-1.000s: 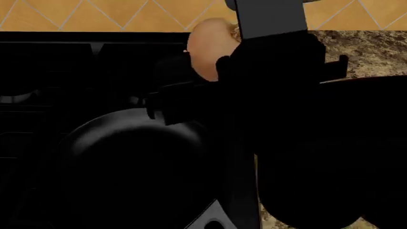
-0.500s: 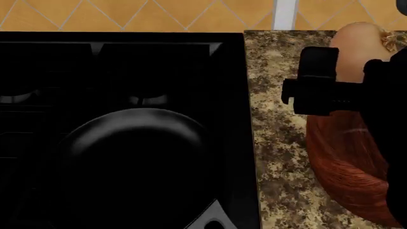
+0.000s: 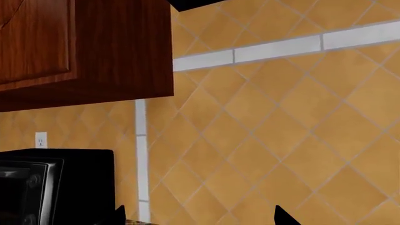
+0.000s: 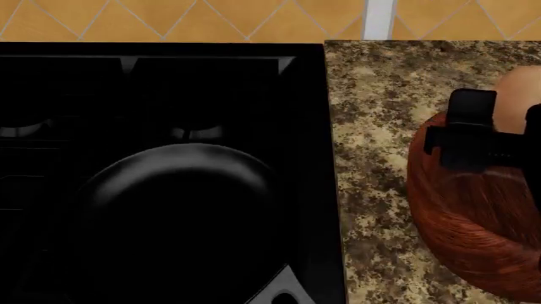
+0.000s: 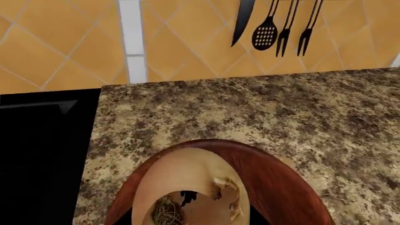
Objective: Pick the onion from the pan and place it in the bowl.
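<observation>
Fingers (image 4: 507, 136) of the right arm clasp the small tan-yellow onion (image 5: 187, 183) over the glossy reddish-brown wooden bowl (image 4: 473, 221) — lower gently, then let go.

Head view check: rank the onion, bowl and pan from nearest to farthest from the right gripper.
1. onion: held in the right gripper, at the view's right edge.
2. bowl: directly beneath the gripper, on the granite counter.
3. pan: farthest, off to the left on the black stove, now without the onion.
</observation>
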Tool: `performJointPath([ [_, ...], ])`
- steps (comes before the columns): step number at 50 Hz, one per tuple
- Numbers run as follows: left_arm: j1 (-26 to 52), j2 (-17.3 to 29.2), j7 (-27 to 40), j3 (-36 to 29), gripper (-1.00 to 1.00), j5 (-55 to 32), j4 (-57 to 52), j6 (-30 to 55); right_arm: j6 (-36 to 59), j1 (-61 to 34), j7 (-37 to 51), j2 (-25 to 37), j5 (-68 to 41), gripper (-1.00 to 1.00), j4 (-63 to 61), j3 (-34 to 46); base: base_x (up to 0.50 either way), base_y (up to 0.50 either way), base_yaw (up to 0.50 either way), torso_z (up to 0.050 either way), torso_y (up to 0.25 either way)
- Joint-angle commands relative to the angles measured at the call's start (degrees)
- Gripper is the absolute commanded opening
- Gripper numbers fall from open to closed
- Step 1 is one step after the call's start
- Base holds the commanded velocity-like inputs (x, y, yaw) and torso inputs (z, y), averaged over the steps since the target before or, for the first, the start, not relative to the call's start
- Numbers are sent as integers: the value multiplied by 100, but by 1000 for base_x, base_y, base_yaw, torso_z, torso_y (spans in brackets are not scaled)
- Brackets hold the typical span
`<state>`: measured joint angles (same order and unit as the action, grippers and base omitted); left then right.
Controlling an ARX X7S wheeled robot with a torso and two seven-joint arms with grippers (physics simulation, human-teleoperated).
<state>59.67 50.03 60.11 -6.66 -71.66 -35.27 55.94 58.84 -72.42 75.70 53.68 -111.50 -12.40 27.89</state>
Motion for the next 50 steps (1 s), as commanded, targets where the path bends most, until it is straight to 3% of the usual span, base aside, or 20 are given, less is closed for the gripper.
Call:
performJointPath([
  [1,-100,-17,-106,-59,100,153,123,-66,150,106,-168,-9,321,-100,178,128,0,0,0,0,0],
  [11,59,-33,-34,-116,100,65,100,42,114,235,-341,-13,521,-100,386,193,0,0,0,0,0],
  [13,-275,-28,-103,-86,100,265,-16,-161,116,261,-373,-16,573,-100,451,219,0,0,0,0,0],
  [24,41,-124,-80,-226,100,202,169,-1,57,462,-549,-25,805,-100,579,306,0,0,0,0,0],
  [48,-545,-40,-142,-108,100,422,33,-328,-68,620,-603,73,800,-100,606,281,0,0,0,0,0],
  [49,-559,-36,-140,-98,100,414,27,-334,-80,626,-599,81,777,100,607,270,0,0,0,0,0],
  [50,-273,-41,-66,-119,100,233,109,-158,-110,641,-596,88,709,100,617,239,0,0,0,0,0],
])
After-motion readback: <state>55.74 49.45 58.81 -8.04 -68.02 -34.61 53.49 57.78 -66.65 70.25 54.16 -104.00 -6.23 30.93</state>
